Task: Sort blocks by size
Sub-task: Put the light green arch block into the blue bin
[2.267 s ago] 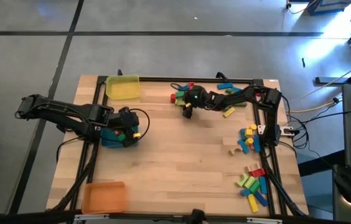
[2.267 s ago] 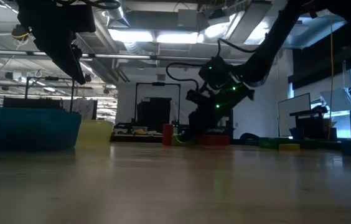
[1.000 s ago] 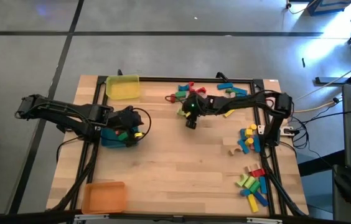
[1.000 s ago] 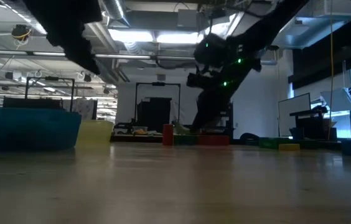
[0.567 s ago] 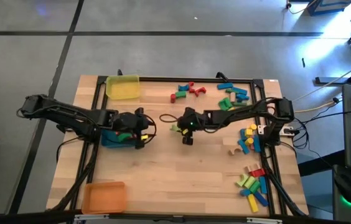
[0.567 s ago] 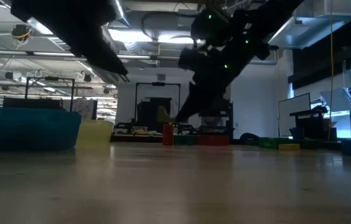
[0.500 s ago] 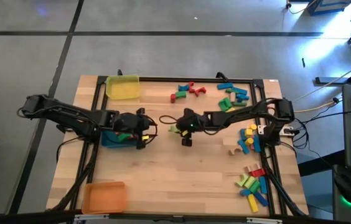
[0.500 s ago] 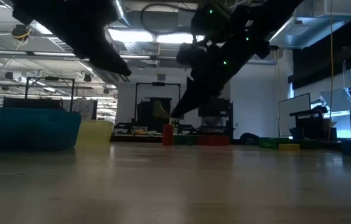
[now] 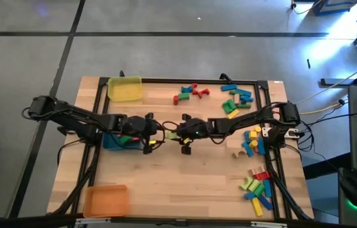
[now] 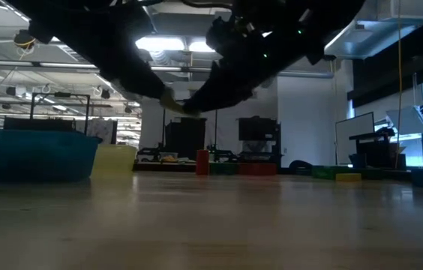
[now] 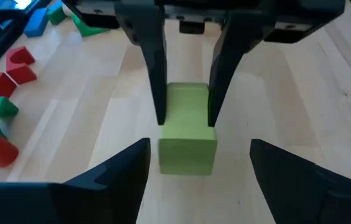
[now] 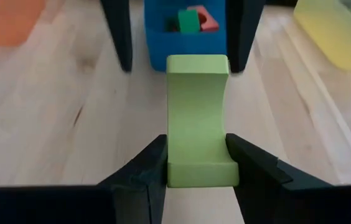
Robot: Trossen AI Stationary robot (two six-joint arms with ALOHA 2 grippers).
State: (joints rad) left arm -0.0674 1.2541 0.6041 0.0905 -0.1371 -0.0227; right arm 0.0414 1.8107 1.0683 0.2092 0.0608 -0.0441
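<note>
My right gripper is shut on a light green block with curved-in sides, above the table's middle. The block also shows in the high view and the low view. My left gripper is open and faces the right one. Its fingers stand on either side of the block's free end, without touching it as far as I can see. More blocks lie at the table's far side and along its right edge. My right gripper pinches the green block's two flat sides between its two fingers, near the end closest to the wrist. The fingers come from the table's right and lie along the block. The block sticks out past the fingertips toward my left gripper, clear of the table.
A blue tray holding a green and a red block lies just behind my left gripper. A yellow tray stands at the far left and an orange tray at the near left. Bare wood lies in the near middle.
My right gripper has carried the green block, lifted clear, from the far pile toward the table's left and near side. My left gripper has gone from over the blue tray toward the table's right, until its open fingers stand around the block's free end.
</note>
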